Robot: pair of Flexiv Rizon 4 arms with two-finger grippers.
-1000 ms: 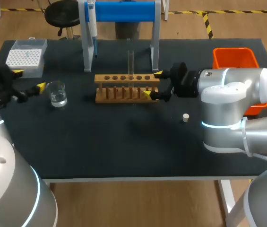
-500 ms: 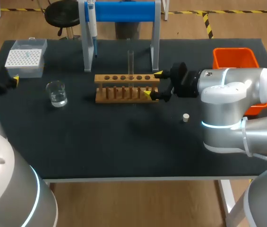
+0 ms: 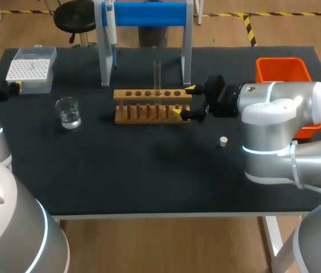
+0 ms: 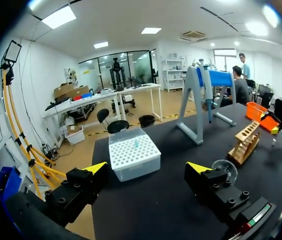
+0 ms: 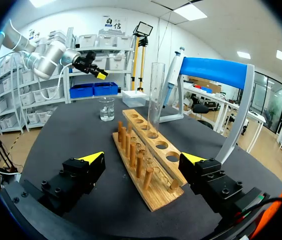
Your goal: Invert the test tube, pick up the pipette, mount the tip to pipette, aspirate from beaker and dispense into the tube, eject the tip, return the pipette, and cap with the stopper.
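- Head view: the test tube point(image 3: 157, 73) stands upright in the wooden rack point(image 3: 149, 106). The right gripper point(image 3: 183, 101) is open, with one finger on each side of the rack's end. I think a small sideways push here could shift the rack and shake the tube.
- The left gripper point(image 3: 8, 89) is near the left edge of the tabletop point(image 3: 149, 170), just beside the tip box point(image 3: 30, 69). The pipette point(image 3: 110, 28) hangs on the blue stand point(image 3: 149, 13). The stopper point(image 3: 223, 141) lies alone on the tabletop, close to the right arm.
- Left wrist view: this gripper point(image 4: 147, 169) is open and holds nothing. The tip box point(image 4: 134, 152) is just ahead, and the beaker point(image 4: 223, 170) is beside one finger — a careless sweep toward the stand may knock it and spill the water.
- Right wrist view: this gripper point(image 5: 142, 159) is open, with the rack's end point(image 5: 150, 165) between the fingers; I cannot tell whether they touch it. The stand rises behind the tube point(image 5: 155, 92), so I judge that a reach for the pipette from this side must go around the tube — otherwise it tips.
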